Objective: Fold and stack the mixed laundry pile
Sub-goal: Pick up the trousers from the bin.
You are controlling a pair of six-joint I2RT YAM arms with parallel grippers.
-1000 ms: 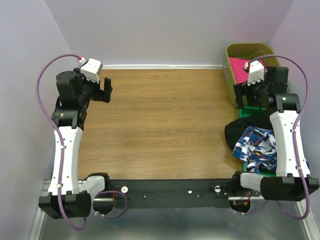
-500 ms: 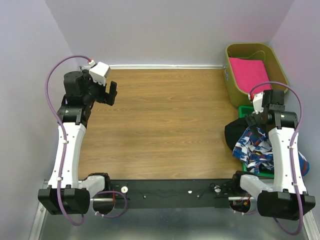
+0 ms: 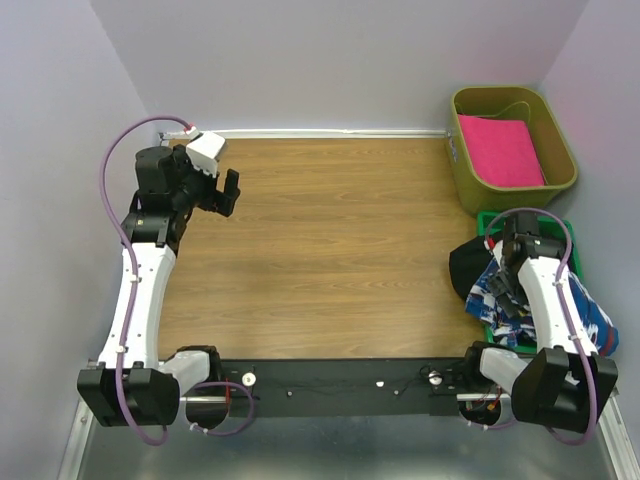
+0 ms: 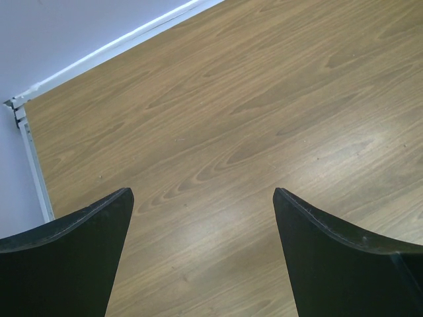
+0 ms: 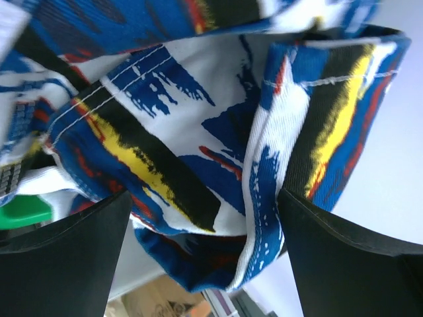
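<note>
The mixed laundry pile lies at the table's right edge over a green bin (image 3: 489, 218). It is a blue cloth (image 3: 497, 292) with white, red and black blotches, and a black garment (image 3: 464, 266) on its left. My right gripper (image 3: 508, 272) points down into the pile. In the right wrist view the blue cloth (image 5: 198, 119) fills much of the frame and a fold of it hangs between the wide-apart fingers (image 5: 344, 257) of the right gripper (image 5: 205, 198), which stands open. My left gripper (image 3: 229, 194) hovers open over bare wood at the far left; in its own view the left gripper (image 4: 203, 193) has nothing between its fingers.
An olive bin (image 3: 463, 170) at the back right holds a folded bright pink cloth (image 3: 499, 150). The wooden table (image 3: 330, 240) has lilac walls behind and on both sides. A black rail (image 3: 340, 375) runs along the near edge.
My right arm has swung back from over the olive bin and dropped onto the laundry pile. The left gripper has shifted a little to the right and toward the near edge.
</note>
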